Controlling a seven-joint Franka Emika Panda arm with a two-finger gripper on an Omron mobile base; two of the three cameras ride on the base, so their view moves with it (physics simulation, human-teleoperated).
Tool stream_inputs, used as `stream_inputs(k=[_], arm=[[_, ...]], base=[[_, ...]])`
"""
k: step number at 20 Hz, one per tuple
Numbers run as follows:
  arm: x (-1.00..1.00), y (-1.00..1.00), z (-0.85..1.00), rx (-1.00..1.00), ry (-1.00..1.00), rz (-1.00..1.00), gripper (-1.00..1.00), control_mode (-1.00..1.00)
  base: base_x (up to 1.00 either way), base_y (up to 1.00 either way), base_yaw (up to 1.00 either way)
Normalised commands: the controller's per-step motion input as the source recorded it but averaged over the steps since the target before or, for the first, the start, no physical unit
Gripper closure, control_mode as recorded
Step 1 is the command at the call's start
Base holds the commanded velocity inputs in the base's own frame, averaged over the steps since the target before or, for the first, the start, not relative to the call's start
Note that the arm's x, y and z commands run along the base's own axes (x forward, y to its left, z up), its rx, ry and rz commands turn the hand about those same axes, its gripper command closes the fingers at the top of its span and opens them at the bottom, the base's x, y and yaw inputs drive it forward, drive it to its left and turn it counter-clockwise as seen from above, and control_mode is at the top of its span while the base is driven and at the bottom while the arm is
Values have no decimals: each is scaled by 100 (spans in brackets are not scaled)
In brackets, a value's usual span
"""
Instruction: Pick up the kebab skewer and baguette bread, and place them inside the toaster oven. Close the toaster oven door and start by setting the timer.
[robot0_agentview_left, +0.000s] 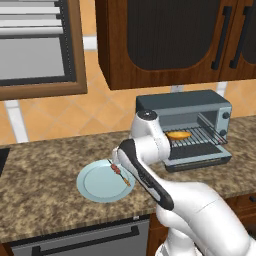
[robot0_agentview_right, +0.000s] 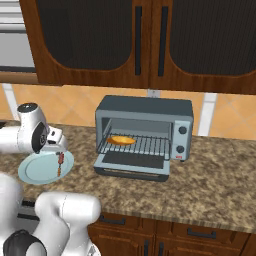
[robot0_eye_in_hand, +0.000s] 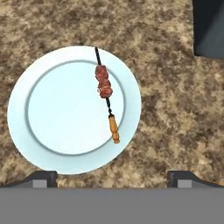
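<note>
I'm hovering the gripper (robot0_eye_in_hand: 112, 177), jaws spread wide and holding nothing, over the plate (robot0_eye_in_hand: 39, 131). The skewer (robot0_eye_in_hand: 105, 89) is lying near the plate's oven-side rim. The baguette (robot0_agentview_right: 122, 140) is sitting on the open oven (robot0_agentview_right: 144, 131) rack. I'm reading no lettering.

A speckled brown stone counter (robot0_agentview_left: 45, 185) carries 2 things directly. A pale blue plate (robot0_eye_in_hand: 26, 131) lies flat on it toward the left. The toaster oven (robot0_agentview_right: 145, 112) stands well apart to the right, near the back wall, with its door (robot0_agentview_right: 131, 165) dropped open just above the counter.
</note>
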Motion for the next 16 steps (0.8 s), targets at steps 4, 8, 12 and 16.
stream_inputs(k=[4,8,12,16], arm=[[36,58,-55,-9,16,9,-100,-100],[32,18,-53,-8,6,3,-100,-100],[38,0,-18,-1,1,0,-100,-100],[37,0,-18,0,3,0,-100,-100]], base=[[0,0,0],[0,0,0],[0,0,0],[0,0,0]])
